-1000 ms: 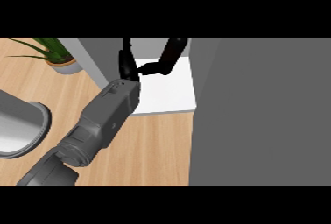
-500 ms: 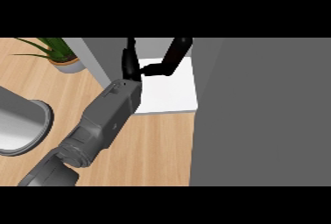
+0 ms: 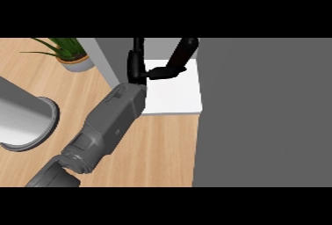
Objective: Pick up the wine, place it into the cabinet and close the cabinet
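Wine is not showing anywhere — likely already inside the cabinet [image 3: 170, 94]. One hand [image 3: 146, 70] is reaching over its white shelf, fingers [image 3: 183, 50] released and spread, grasping nothing; the door [image 3: 262, 114] is standing beside it.

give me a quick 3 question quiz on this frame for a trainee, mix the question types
1. True or false: a potted plant stands at the upper left of the wooden counter.
2. Multiple choice: the hand in view is over A) a white surface B) a red tray C) a sink.
3. Fill in: the large panel filling the right side is ____ in colour.

Key: 1 true; 2 A; 3 grey.
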